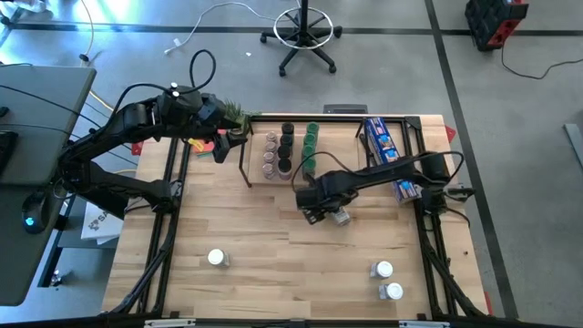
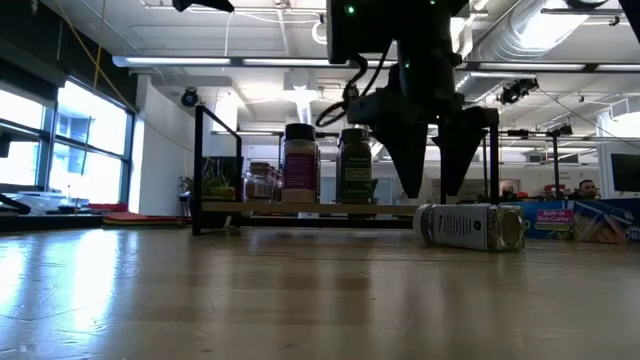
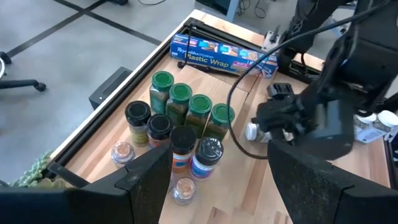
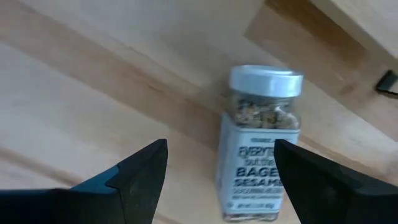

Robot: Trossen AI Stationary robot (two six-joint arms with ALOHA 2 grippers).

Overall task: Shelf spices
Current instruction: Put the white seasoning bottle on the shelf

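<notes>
Nearest to us in the low view, a white-lidded jar (image 2: 470,226) lies on its side on the table (image 2: 300,300), and the right claw (image 2: 436,180) hangs just above it. We see its two fingers spread wide, one to each side of the jar, not touching it and holding nothing. From the right wrist view the same jar sits between the fingers (image 4: 140,171), its label reading partly "BAGEL SESAME".

From above, the right claw (image 1: 321,211) is near the table's middle, with the jar at about its 4 o'clock. The shelf (image 1: 260,173) stands at 12 o'clock from there, against the far edge, already carrying a cluster of spices (image 1: 290,150) with green, black and clear lids. Three more white-lidded jars stand upright toward the near edge: one (image 1: 217,258) at 7 o'clock, two (image 1: 388,281) at 5 o'clock.

The left claw (image 1: 225,141) hovers at the shelf's 9 o'clock end, fingers also spread and empty, beside a small green plant (image 1: 235,113). A blue plastic-wrap box (image 1: 383,138) lies at 2 o'clock.
</notes>
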